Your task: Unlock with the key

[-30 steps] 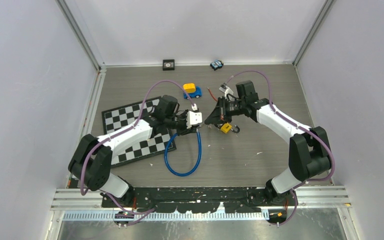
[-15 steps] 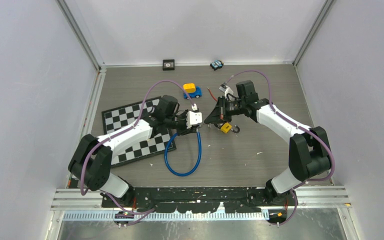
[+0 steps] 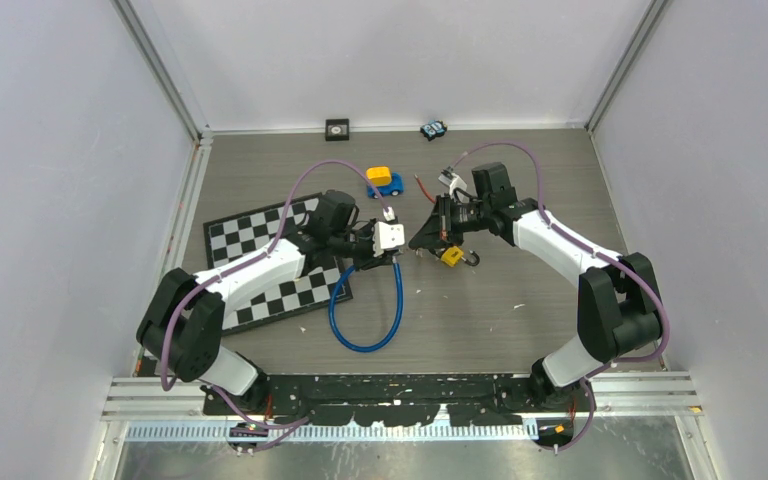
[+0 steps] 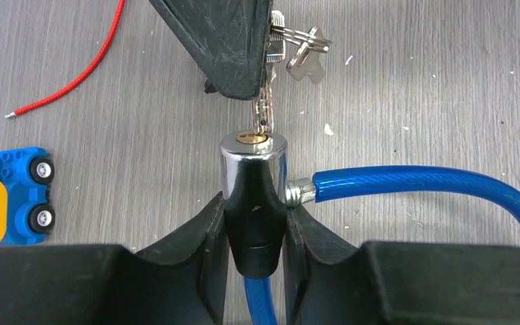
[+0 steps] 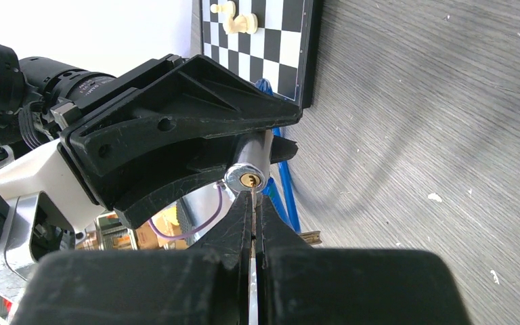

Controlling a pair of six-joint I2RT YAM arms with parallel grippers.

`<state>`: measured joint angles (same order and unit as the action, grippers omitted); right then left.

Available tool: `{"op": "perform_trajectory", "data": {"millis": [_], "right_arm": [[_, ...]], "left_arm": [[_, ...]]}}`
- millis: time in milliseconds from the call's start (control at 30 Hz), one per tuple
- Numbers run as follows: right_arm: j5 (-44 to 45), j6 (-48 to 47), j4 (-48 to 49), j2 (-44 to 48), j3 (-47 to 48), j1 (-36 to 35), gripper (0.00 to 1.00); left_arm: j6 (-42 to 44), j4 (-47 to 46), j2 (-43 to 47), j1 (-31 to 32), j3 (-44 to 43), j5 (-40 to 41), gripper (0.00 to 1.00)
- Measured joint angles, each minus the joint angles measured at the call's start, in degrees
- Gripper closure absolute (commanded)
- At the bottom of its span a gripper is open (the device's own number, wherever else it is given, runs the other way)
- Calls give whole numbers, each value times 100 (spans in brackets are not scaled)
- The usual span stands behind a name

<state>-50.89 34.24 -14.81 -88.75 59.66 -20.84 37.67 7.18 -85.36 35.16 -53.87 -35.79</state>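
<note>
Left end effector (image 4: pixel 254 217) is clamped on the cable lock's chrome cylinder (image 4: pixel 254 166). Right end effector (image 5: pixel 252 210) is pinched together on the key (image 4: pixel 264 112), whose tip sits at the keyway (image 4: pixel 252 137). Align the blade with the slot, push straight in fully, then twist.

Left arm: white-and-black left arm (image 3: pixel 260 262), elbow bent, reaching inward to mid-table.
Left gripper: black two-finger left gripper (image 4: pixel 254 227) clamped around chrome lock cylinder (image 4: pixel 252 176).
Right arm: white-and-black right arm (image 3: pixel 558 240) reaching inward, opposite the left.
Right gripper: black two-finger right gripper (image 5: pixel 252 206) pinched tight on silver metal key (image 4: pixel 264 112).
</note>
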Motion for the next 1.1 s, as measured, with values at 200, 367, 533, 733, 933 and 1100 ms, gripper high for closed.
{"op": "perform_trajectory", "data": {"millis": [200,367,533,733,933,1100], "right_arm": [[-2,22,35,0,-9,-20,100],[-2,42,74,-7,-9,-22,99],[-20,48,109,-61,-9,-22,100],[-17,33,103,-76,-9,-22,99],[-22,33,101,-76,-9,-22,99],[-46,33,101,-76,-9,-39,99]], "left_arm": [[2,-7,0,2,2,22,100],[4,-11,0,2,7,17,100],[7,-15,0,0,31,13,100],[4,-28,0,-2,44,-26,100],[7,-26,0,-4,44,-63,100],[4,-7,0,-20,44,-149,100]]}}
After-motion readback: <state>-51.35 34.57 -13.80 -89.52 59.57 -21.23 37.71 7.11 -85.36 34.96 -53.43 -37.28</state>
